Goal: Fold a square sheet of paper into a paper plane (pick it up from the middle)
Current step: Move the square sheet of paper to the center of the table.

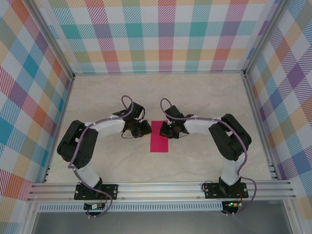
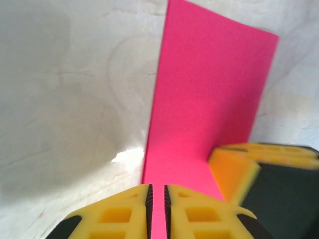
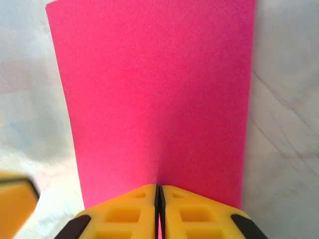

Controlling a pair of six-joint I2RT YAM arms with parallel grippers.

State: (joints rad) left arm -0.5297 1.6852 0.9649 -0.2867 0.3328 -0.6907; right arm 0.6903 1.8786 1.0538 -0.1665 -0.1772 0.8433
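Note:
The magenta-pink sheet of paper (image 1: 158, 142) lies on the table between both arms as a narrow upright rectangle, folded in half. My left gripper (image 1: 145, 129) is at its left edge. In the left wrist view its jaws (image 2: 157, 199) stand a narrow gap apart over the paper (image 2: 209, 94), with pink showing through the gap. My right gripper (image 1: 165, 130) is over the middle of the paper's width. Its jaws (image 3: 159, 194) are nearly shut, tips down on the paper (image 3: 154, 89). One of its yellow fingers (image 2: 234, 169) shows in the left wrist view, resting on the sheet.
The table top (image 1: 204, 97) is pale marbled stone, walled by plaid panels (image 1: 161, 34) at the back and both sides. An aluminium rail (image 1: 161, 187) carrying the arm bases runs along the near edge.

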